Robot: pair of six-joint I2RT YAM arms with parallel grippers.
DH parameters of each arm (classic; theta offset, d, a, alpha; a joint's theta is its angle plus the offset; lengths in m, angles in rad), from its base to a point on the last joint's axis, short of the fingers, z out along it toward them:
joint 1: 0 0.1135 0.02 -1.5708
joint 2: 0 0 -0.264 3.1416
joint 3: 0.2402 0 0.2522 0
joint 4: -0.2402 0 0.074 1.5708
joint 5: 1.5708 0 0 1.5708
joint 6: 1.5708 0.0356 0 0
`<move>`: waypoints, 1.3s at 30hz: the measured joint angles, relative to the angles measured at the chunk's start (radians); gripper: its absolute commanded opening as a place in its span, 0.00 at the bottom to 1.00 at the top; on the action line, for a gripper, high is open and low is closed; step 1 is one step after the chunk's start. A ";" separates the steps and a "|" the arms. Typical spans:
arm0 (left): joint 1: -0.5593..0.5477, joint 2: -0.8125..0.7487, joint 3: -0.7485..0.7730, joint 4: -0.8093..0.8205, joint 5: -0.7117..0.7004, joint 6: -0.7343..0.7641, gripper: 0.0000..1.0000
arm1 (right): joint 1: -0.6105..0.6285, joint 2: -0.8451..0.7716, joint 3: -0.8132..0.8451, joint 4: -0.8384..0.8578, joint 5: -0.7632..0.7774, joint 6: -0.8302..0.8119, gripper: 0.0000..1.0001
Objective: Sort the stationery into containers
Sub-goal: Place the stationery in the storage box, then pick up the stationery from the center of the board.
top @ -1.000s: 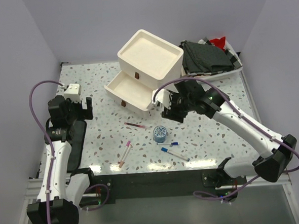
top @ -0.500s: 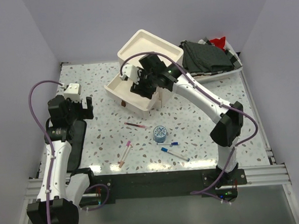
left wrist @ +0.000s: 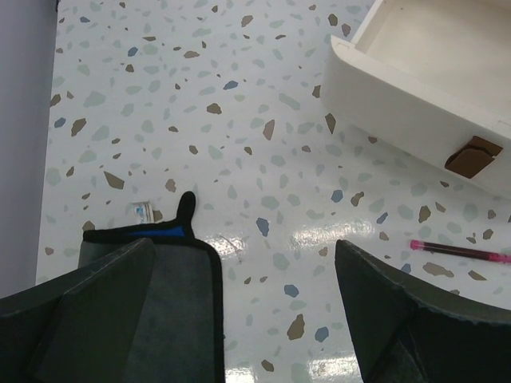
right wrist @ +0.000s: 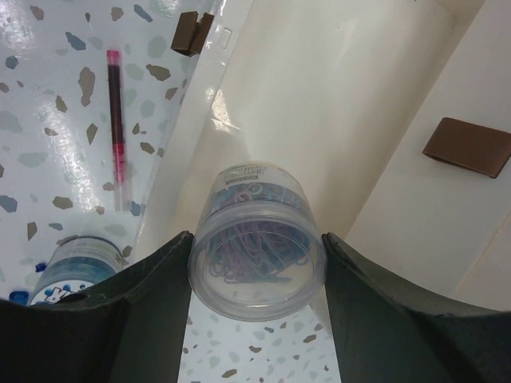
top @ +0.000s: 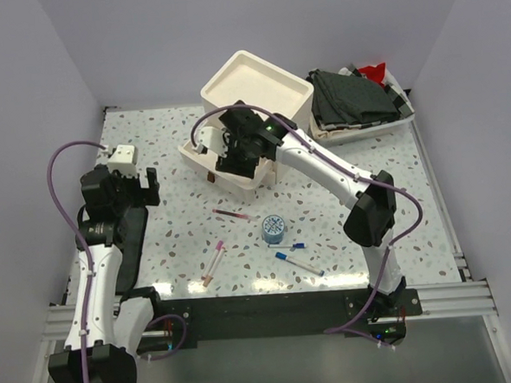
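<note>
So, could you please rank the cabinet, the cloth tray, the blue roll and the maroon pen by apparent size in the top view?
1. Cabinet, the largest.
2. Cloth tray, somewhat smaller.
3. Blue roll and maroon pen: unsure, since the pen is longer but far thinner.

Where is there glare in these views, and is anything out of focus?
Top external: glare on the table along its near edge. Left wrist: a bright patch on the table; the fingers look soft. Right wrist: glare on the drawer rim; the gripped clear tub is sharp.
</note>
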 measured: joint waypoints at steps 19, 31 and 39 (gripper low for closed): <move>0.000 0.018 -0.002 0.032 0.039 -0.022 1.00 | 0.000 0.058 0.031 -0.007 0.071 0.035 0.77; 0.000 0.017 -0.002 0.045 0.064 -0.043 1.00 | 0.000 -0.321 -0.297 -0.012 0.034 0.100 0.77; 0.000 -0.031 -0.031 0.050 0.061 -0.042 1.00 | 0.000 -0.496 -0.615 -0.067 -0.035 0.193 0.88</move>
